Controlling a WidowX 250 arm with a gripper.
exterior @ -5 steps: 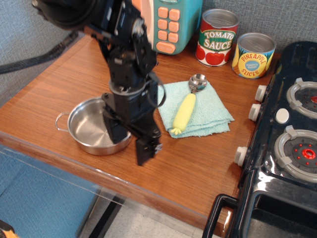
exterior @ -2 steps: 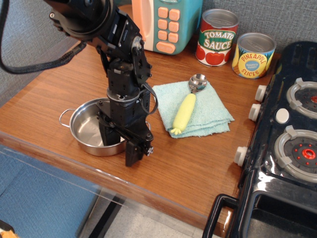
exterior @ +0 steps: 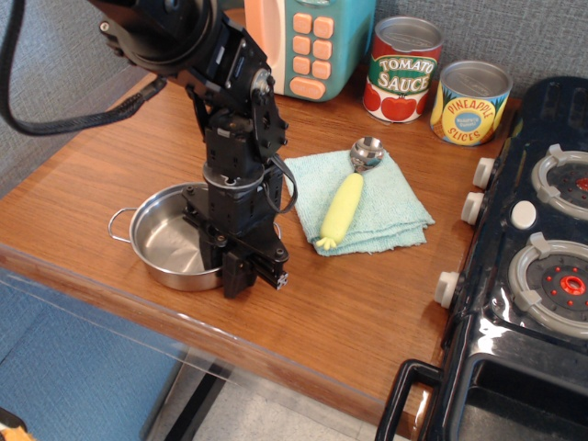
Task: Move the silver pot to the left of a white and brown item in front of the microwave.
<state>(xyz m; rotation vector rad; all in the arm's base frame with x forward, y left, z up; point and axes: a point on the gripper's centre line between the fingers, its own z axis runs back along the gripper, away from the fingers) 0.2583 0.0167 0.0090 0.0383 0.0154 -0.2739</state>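
Note:
The silver pot (exterior: 165,246) sits near the table's front left edge, with one wire handle showing at its left. My gripper (exterior: 246,273) is down at the pot's right rim, which it hides. Its fingers stand close together, one inside the pot and one outside, and look shut on the rim. The microwave (exterior: 312,41) stands at the back, partly behind my arm. The white and brown item is hidden or out of view.
A teal cloth (exterior: 377,202) with a yellow-handled scoop (exterior: 344,204) lies right of the pot. A tomato sauce can (exterior: 402,69) and a pineapple can (exterior: 470,101) stand at the back right. A black toy stove (exterior: 533,266) fills the right side.
My gripper has come down lower over the pot's right rim and its fingers have drawn closer together. The pot has shifted slightly.

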